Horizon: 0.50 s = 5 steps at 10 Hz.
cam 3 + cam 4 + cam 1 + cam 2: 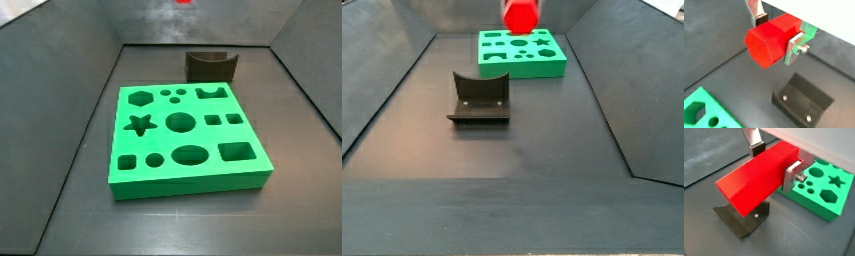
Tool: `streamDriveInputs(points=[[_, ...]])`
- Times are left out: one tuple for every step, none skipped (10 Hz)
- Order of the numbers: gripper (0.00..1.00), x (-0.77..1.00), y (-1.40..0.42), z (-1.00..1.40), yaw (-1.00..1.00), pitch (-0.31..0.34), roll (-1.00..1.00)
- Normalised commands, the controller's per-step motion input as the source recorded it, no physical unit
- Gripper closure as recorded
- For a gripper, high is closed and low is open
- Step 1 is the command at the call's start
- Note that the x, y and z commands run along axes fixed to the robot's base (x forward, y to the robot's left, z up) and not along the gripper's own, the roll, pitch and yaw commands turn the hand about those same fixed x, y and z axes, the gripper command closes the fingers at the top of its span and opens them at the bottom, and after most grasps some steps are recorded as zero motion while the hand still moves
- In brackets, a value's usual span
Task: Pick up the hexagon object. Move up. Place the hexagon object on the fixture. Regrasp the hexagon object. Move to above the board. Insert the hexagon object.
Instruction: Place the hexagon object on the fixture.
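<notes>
Above the floor, high over the fixture: this is where I read the tool and its load.

Tool [774,162]: clamped on the hexagon object; in both wrist views I see the silver finger plates pressed against opposite faces of the red piece, one dark pad [761,20] on the far face.

Hexagon object [769,39]: held clear of every surface, touching only the fingers. In a side view it shows as a red block [521,16] at the upper frame edge, above the space between fixture and board.

Grip point: I judge the fingers sit near one end of the peg, leaving most of its length [751,180] projecting past them. That offset hold suits a set-down, not an insertion.

Handling: I expect a rigid, light peg with smooth faceted sides. Flat faces give the pads good seating; grip across two parallel faces, never across edges, or it may twist.

Fixture [478,98]: stands on the bare floor, notch upward, well apart from the board. In a wrist view it lies directly beneath the peg [743,218].

Board [185,138]: rests flat on the floor, holes unoccupied.

Step in hand: I judge the lift done and placement on the fixture next.
</notes>
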Motion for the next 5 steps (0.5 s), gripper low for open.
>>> streamDriveInputs(points=[[1.00,1.00,0.13,-0.22,0.02,-0.040,-1.00],[1.00,1.00,0.11,-0.17,0.02,-0.032,-1.00],[1.00,0.98,0.09,-0.11,0.01,-0.010,-1.00],[1.00,0.88,0.07,-0.07,0.01,0.013,-1.00],[1.00,0.77,0.06,-0.04,0.00,0.042,-1.00]])
